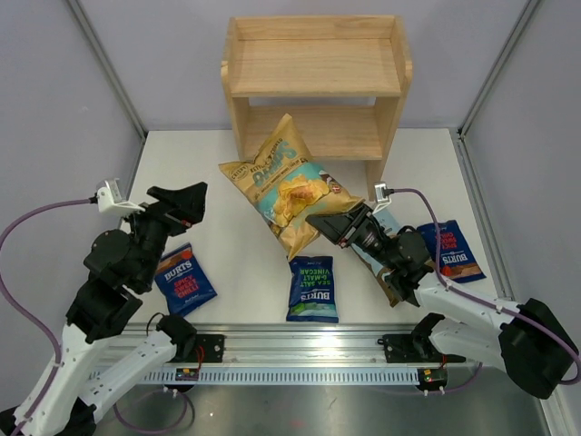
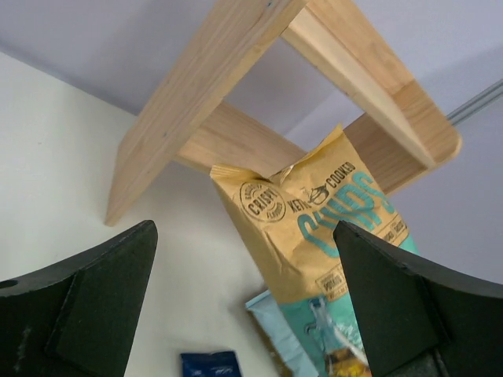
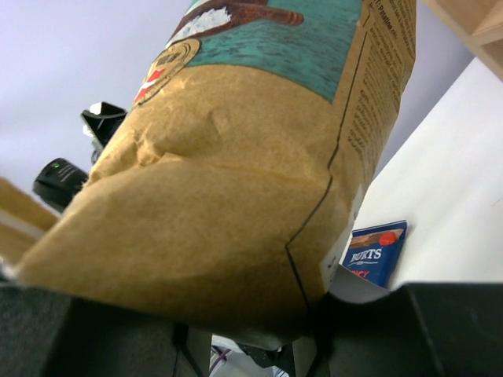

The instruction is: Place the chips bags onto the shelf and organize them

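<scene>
While clamping yellow bag (image 1: 289, 186), right gripper (image 1: 318, 223)

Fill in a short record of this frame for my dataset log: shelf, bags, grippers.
shelf: both tiers bare
yellow Chips bag: tilted, top by the lower tier, bottom end in right gripper
left Burts bag, middle Burts bag, right Burts bag: lying flat, off the shelf
left gripper: open, empty
right gripper: shut on yellow Chips bag

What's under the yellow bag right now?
A light-blue bag pokes out beneath the yellow bag. The rest is covered by it and the right arm, so its label can't be read.
</scene>
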Tool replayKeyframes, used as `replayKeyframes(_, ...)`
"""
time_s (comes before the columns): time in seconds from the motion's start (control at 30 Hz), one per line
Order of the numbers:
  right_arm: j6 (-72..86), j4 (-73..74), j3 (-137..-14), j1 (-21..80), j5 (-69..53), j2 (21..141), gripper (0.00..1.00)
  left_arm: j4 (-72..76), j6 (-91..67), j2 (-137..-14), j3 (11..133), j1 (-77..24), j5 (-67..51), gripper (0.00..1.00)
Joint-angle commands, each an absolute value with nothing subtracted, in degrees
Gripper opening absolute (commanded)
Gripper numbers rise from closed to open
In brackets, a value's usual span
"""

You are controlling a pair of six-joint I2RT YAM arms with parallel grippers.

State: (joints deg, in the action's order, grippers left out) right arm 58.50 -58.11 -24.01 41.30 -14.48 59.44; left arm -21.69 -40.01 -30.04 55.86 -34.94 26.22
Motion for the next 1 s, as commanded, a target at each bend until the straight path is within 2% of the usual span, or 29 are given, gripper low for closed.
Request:
replayKeyframes(0.0,58.3,-67.1,-25.0,40.8,-9.3,60.8,0.23,-30.0,-34.2,-30.6,62.2,-35.0,26.0,0.99)
replayKeyframes(0.2,58.4,-62.9,-26.5,35.2,-5.7,60.0,0.22,-45.0,-26.0,-34.6,74.5,-35.0,21.4,0.99)
replayKeyframes(0.3,58.2,-60.3,-28.1,32.1,-4.7,59.7,0.22,-49.5,-22.6,-34.7,75.9,-35.0,20.8,0.99)
replayKeyframes(0.57,55.6,-56.0,-34.0,29.2,1.2,63.9,0.23,-45.1,-19.2,-24.3,63.3,-35.0,24.6,0.99)
replayKeyframes(0.77,57.1,-60.9,-39.8,29.2,7.0,73.6,0.23,-37.8,-20.1,-18.5,53.5,-35.0,27.3,0.99)
replayKeyframes(0.97,60.0,-66.2,-48.3,30.1,9.1,85.7,0.23,-36.2,-20.2,-15.8,50.1,-35.0,29.6,0.99)
